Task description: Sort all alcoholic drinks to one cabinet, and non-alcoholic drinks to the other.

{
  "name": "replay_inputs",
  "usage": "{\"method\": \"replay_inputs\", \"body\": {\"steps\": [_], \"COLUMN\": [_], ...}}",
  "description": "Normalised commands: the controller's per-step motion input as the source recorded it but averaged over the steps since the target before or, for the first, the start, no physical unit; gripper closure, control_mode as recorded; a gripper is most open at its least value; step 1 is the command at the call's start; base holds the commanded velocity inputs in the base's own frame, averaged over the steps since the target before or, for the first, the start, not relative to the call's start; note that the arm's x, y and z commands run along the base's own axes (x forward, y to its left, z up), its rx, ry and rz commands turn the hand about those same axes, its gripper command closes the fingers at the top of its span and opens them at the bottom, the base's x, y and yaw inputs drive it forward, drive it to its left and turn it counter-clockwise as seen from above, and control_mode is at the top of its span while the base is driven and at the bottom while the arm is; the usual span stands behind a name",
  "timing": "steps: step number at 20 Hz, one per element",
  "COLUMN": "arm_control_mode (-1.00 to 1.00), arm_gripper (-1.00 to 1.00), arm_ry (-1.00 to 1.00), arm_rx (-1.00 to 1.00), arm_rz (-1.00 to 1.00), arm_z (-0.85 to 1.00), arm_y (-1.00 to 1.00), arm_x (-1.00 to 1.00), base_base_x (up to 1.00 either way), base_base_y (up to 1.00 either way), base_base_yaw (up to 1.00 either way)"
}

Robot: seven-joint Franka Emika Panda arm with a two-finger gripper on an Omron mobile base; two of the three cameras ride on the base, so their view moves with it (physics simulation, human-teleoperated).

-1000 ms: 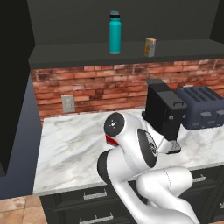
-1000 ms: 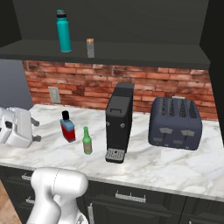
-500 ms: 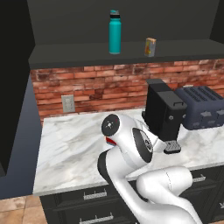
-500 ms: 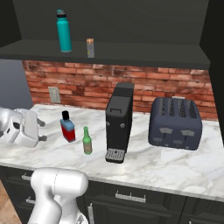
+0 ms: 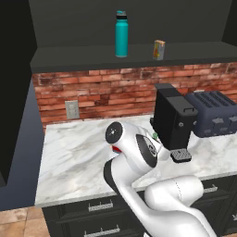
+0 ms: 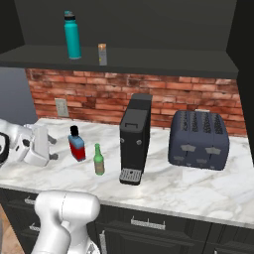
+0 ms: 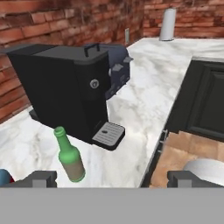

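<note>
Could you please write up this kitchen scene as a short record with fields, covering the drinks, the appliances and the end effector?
shelf items: teal bottle and small carton, standing apart on the dark shelf
counter items: blue flask and green bottle, upright, side by side, not touching
appliances: black coffee machine, dark toaster to its right
end effector: open, holding nothing, left of the blue flask
sorting: no counter bottle is gripped

Rendered home kitchen. Marble bench (image 6: 198, 183) on dark drawers (image 6: 149, 225), with a red brick backsplash (image 6: 163, 96). Coffee machine (image 6: 134, 139) and toaster (image 6: 198, 139) stand on it.
</note>
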Motion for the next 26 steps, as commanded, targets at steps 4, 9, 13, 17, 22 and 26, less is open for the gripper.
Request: {"method": "replay_inputs", "body": {"steps": [4,9,13,17,22,26], "arm_control_mode": [-1.00,-1.00,-1.00,-1.00,-1.00,-1.00], "arm_gripper": [-1.00,-1.00,-1.00,-1.00,-1.00,-1.00], "arm_ry": [0.00,0.00,0.00,0.00,0.00,0.00], "arm_rx": [0.00,0.00,0.00,0.00,0.00,-0.01], "arm_rz": [-0.01,-0.01,-0.02,-0.02,-0.01,0.00], "arm_z": [-0.12,-0.11,-0.12,-0.18,-0.17,-0.15], "arm_y": [-0.01,-0.06,-0.03,-0.06,-0.08,-0.08], "arm_x": [0.19,0.20,0.23,0.21,0.20,0.18], "base_base_x": [0.00,0.00,0.00,0.00,0.00,0.00], "base_base_y": [0.00,0.00,0.00,0.00,0.00,0.00], "base_base_yaw": [0.00,0.00,0.00,0.00,0.00,0.00]}}
